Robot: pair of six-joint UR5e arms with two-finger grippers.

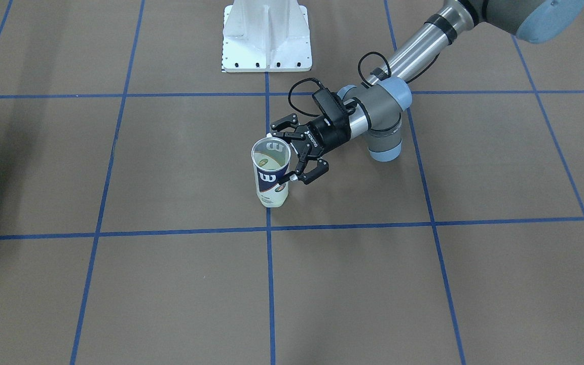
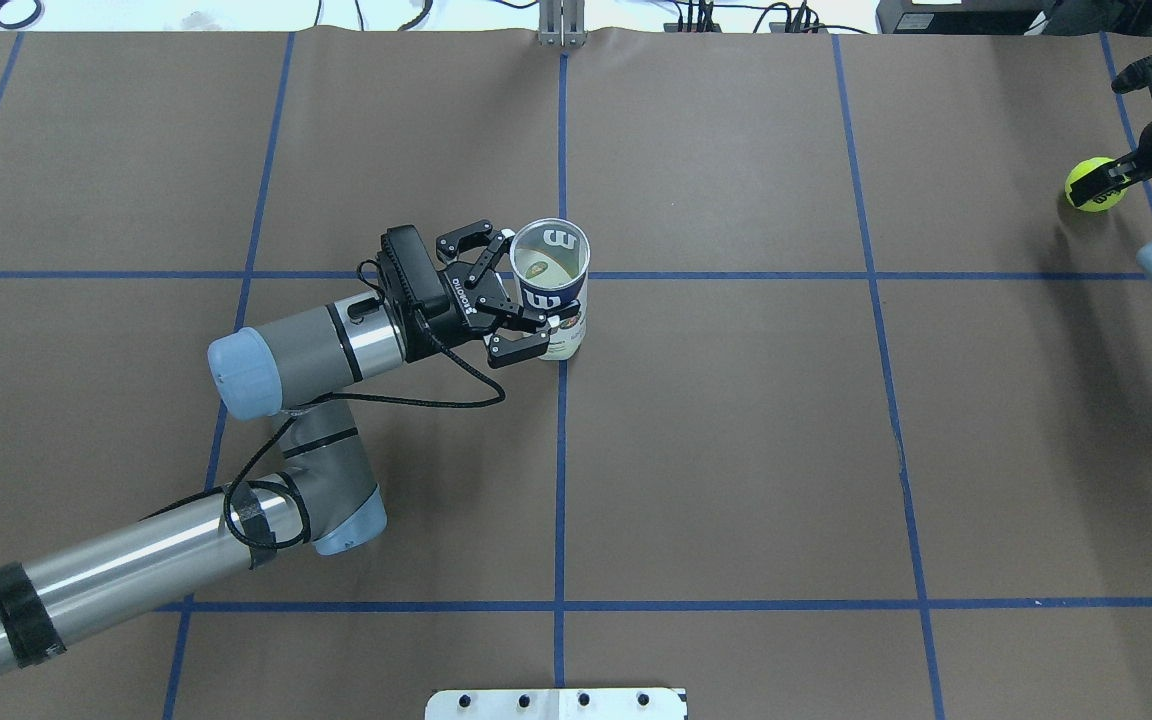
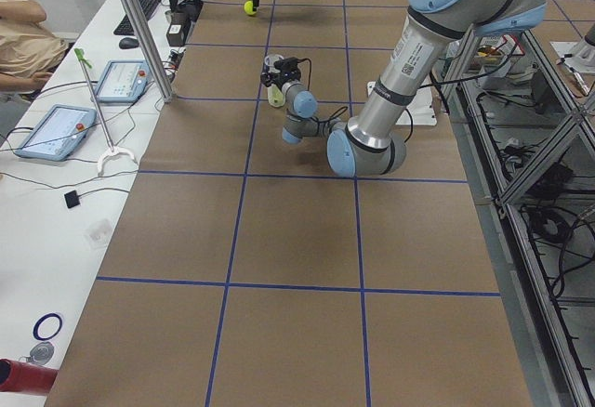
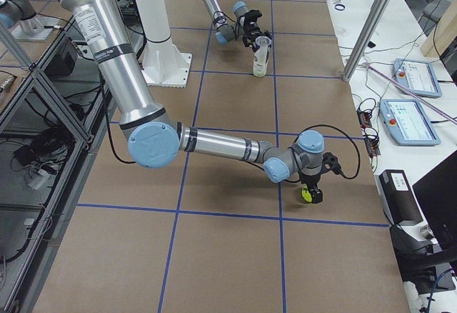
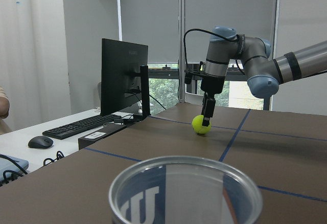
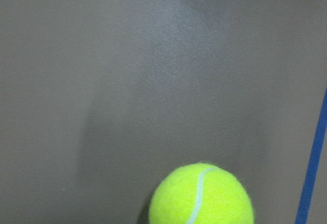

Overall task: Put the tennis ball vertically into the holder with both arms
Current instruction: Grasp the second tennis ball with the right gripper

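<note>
- At the table's middle, the left gripper (image 2: 536,292) reaches in level from the left arm (image 2: 306,345). Its jaws are spread wide round the holder (image 2: 546,298). In the overhead view a white-tipped pad presses the can's wall at 6 o'clock, and the other finger meets it at 10 o'clock.
- The holder stands upright at the gripper's 3 o'clock in that view, mouth open to the ceiling. Its base is on a blue tape line (image 2: 561,480) of the brown table (image 2: 736,450).
- From the left wrist camera, the can's metal rim fills the frame at 6 o'clock, close under the lens.
- At the table's far right edge, the right gripper (image 5: 205,122) points straight down from the right arm (image 4: 214,141). One black finger crosses the face of the tennis ball (image 6: 202,196); whether the fingers clamp it or only flank it cannot be told.
- The ball sits low at those fingertips and appears to rest on the table.
- In the overhead view it lies well apart from the holder, between 2 and 3 o'clock.
- The right wrist camera puts it at 6 o'clock of the frame.
- A white pedestal base (image 1: 266,35) stands at the holder's 12 o'clock in the front-facing view.
- A monitor (image 5: 122,75), keyboard (image 5: 76,127) and mouse (image 5: 40,142) sit on a desk beside the table.
</note>
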